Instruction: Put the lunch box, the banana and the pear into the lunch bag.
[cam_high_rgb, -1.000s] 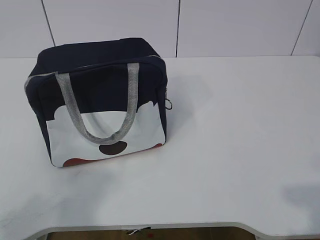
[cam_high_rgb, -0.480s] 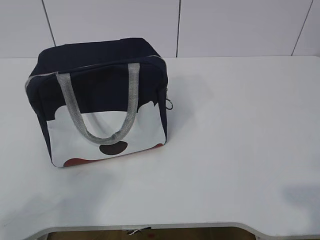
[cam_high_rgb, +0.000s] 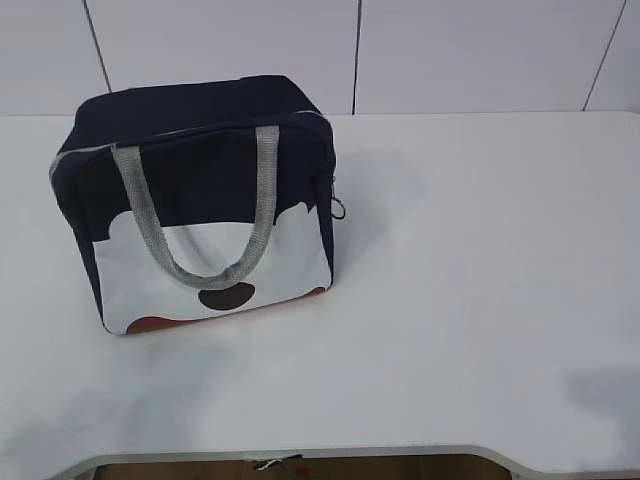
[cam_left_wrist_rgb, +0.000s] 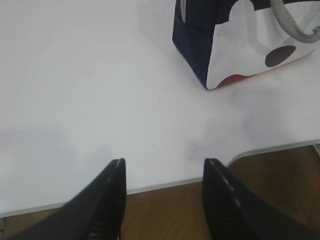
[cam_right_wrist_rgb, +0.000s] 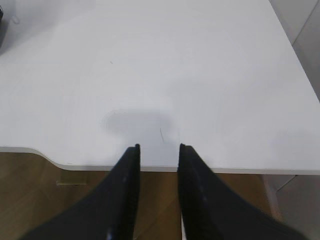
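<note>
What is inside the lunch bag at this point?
Nothing can be told: the lunch bag stands upright on the table and its navy top hides the inside. No lunch box, banana or pear shows in any view.

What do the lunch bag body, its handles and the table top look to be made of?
The lunch bag looks like matte navy woven fabric, with smoother, faintly glossy white lower panels, possibly coated. Its handles look like grey webbing: a ribbed weave shows. The table is a smooth white matte board, probably laminate.

A white table (cam_high_rgb: 470, 300) — pale panelled wall (cam_high_rgb: 480, 55) behind, brown wooden floor (cam_right_wrist_rgb: 45, 200) below.
</note>
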